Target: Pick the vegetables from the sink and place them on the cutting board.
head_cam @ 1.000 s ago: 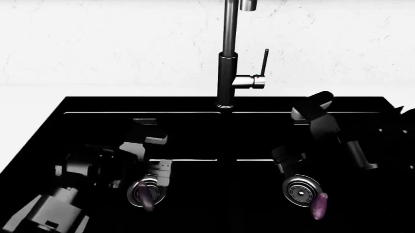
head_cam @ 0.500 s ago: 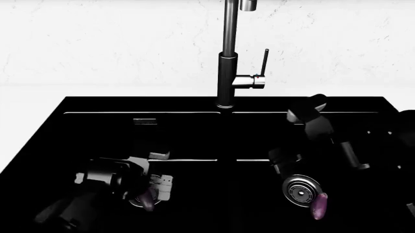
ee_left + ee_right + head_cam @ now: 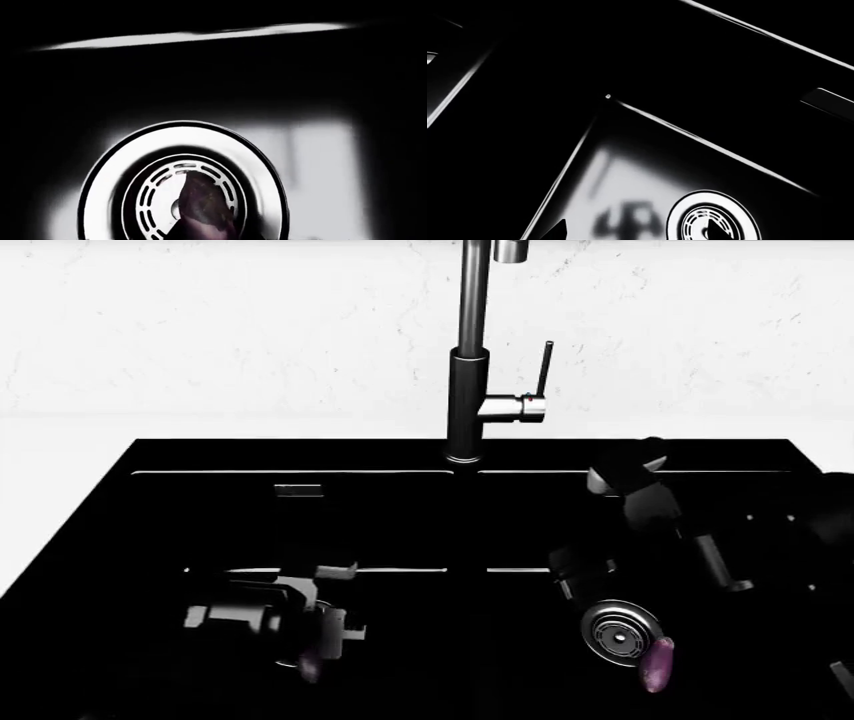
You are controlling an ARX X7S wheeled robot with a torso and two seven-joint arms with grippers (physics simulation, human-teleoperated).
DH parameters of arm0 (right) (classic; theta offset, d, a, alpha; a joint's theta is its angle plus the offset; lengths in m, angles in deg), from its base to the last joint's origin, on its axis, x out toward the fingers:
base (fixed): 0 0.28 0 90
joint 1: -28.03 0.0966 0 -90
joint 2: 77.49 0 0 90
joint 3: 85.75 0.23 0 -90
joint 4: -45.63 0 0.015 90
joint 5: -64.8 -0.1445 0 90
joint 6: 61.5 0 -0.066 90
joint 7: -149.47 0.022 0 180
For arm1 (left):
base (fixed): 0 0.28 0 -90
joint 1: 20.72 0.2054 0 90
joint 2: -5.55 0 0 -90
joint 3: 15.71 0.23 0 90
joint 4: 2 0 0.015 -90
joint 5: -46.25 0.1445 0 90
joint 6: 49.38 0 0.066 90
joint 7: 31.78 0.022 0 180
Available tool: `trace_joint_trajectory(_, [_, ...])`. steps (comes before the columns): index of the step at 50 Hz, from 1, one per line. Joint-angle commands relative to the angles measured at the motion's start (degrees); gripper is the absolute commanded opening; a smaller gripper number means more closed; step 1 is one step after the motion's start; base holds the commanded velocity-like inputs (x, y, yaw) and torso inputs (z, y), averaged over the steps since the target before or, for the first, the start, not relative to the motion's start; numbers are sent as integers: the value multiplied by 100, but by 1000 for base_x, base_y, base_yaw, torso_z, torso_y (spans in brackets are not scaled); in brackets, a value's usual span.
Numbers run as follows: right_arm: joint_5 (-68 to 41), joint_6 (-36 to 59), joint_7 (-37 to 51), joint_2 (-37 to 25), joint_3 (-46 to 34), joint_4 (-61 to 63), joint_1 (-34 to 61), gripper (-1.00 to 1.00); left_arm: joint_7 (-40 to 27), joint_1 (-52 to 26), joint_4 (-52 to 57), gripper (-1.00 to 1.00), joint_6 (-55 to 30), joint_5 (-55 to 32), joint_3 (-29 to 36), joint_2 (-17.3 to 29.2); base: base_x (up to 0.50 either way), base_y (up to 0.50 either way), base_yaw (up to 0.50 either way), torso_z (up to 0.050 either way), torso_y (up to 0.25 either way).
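Taken left to right, every place reckoned from the faucet (image 3: 470,350) at the back rim of the black double sink (image 3: 80,540).

Down in the basin left of the faucet: the left gripper (image 3: 318,632), sunk low over the round steel drain there and hiding most of it. Close at its tip, one dark-purple eggplant (image 3: 310,667), lying on the drain grate; in the left wrist view the same eggplant (image 3: 203,210) sits across the slotted strainer of that drain (image 3: 107,170), tapered end reaching toward the centre, wider end cut off by the frame edge. Probably brought so low in order to straddle the eggplant for a pick. Jaws not clearly shown in either view, so cannot tell how wide the gap is, nor whether anything is gripped yet; the eggplant looks to be resting on the grate.

Below and right of the faucet, in the other basin: the right gripper (image 3: 577,575), hovering beside the second drain (image 3: 622,636), on the faucet side of it. Opening again impossible to tell in the dark render; nothing visibly held. Second eggplant (image 3: 658,662) lying against the far rim of that drain, apart from the gripper, likely the right arm's own target.

Cutting board nowhere in view; both vegetables still in the sink, so the task judged barely begun.
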Motion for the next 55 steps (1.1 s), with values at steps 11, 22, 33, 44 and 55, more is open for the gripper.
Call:
trace_joint_trajectory(11, [-39,-48,55,-11,29,44,18,100,403,-1,-185,-100,154,1272,-598,-96,1,0,0,0,0])
trace_joint_trajectory(22, [-163,21,226,-70,133,201,48,100,-117,211,2063,-100,-430,1067,-745,458,0,0,0,0,0])
trace_joint_trajectory(33, [-1084,479,2202,283,1270,-956,127,100,-352,272,4210,-100,-1243,675,-913,918,0,0,0,0,0])
trace_joint_trajectory(44, [-2542,829,4428,324,2355,-1206,-245,100,-482,164,4866,-100,-1133,499,-1245,1069,0,0,0,0,0])
trace_joint_trajectory(55, [-3633,1022,5681,272,2695,-1506,-567,100,-603,235,5511,-100,-1334,205,-1513,1159,0,0,0,0,0])
